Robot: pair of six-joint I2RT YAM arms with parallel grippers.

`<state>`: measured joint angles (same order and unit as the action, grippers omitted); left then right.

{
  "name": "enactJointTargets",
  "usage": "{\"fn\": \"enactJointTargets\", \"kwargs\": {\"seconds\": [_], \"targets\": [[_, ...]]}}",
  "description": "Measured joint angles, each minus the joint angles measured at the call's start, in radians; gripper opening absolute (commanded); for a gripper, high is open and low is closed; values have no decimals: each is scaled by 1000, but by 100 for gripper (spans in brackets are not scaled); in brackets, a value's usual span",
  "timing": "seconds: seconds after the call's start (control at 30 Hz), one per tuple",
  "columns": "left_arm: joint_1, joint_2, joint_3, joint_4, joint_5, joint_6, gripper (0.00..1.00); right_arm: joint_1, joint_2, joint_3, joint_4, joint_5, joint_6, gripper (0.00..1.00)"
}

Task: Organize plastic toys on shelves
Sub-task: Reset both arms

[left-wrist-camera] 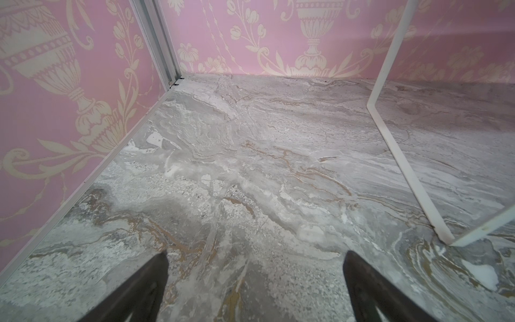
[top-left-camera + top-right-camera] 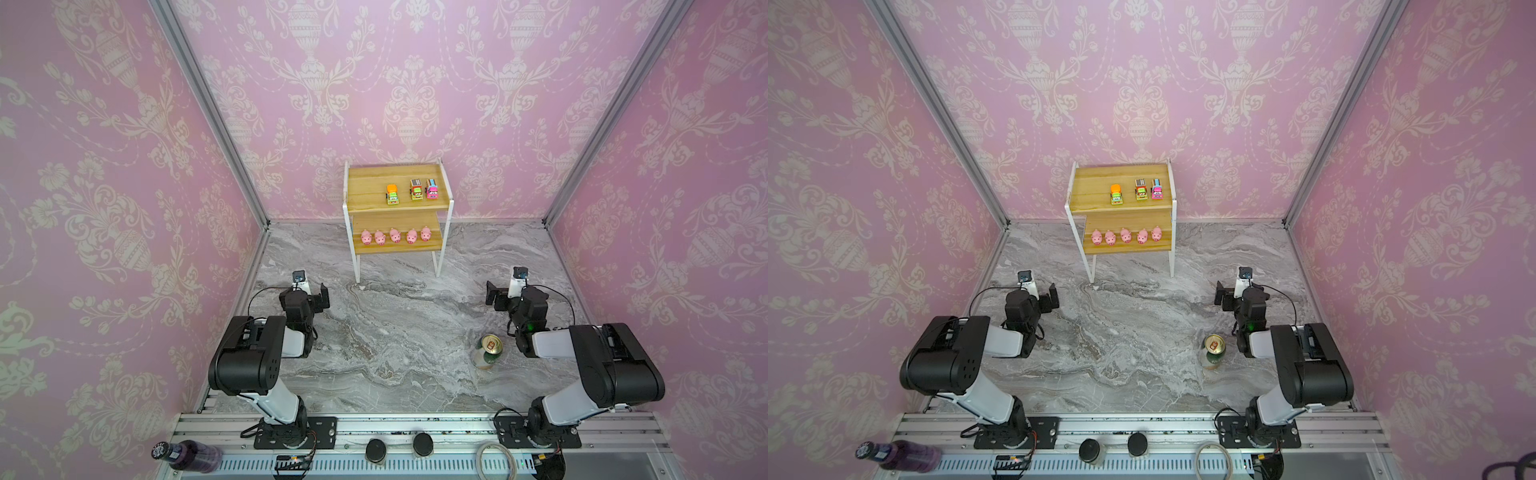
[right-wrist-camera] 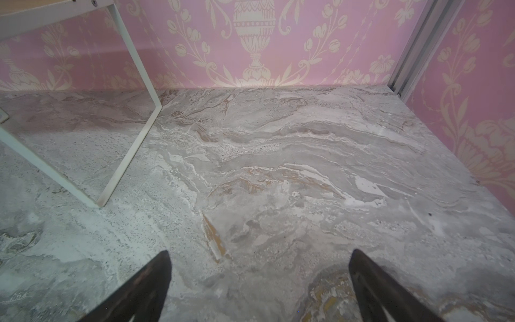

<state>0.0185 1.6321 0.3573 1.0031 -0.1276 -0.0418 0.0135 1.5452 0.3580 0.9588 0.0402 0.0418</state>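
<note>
Against the back wall, on the grey marbled desk (image 2: 395, 353), stands the 2-tier rack of yellowish wooden boards and thin white metal frame (image 2: 365, 191). Its upper board carries 3 tiny plastic toys: an orange-green truck (image 2: 392, 194), a brown-green truck (image 2: 416, 189) and a pink-blue truck (image 2: 432, 188). 5 small pink pig figures (image 2: 395, 235) line the lower board. Well short of the rack, the left jaws and right jaws gape wide, holding nothing. A green-gold drink can (image 2: 487, 351) stands just beside the right arm (image 2: 615, 365).

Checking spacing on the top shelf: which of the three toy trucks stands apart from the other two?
The orange-green truck, leftmost in both top views; the brown-green truck and pink-blue truck sit close together.
</note>
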Motion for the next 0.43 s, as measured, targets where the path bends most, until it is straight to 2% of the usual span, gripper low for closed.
{"fn": "enactJointTargets", "kwargs": {"seconds": [0.43], "targets": [[0, 0, 0, 3, 0, 0, 99, 0, 0, 0, -9, 0, 0, 100]]}}
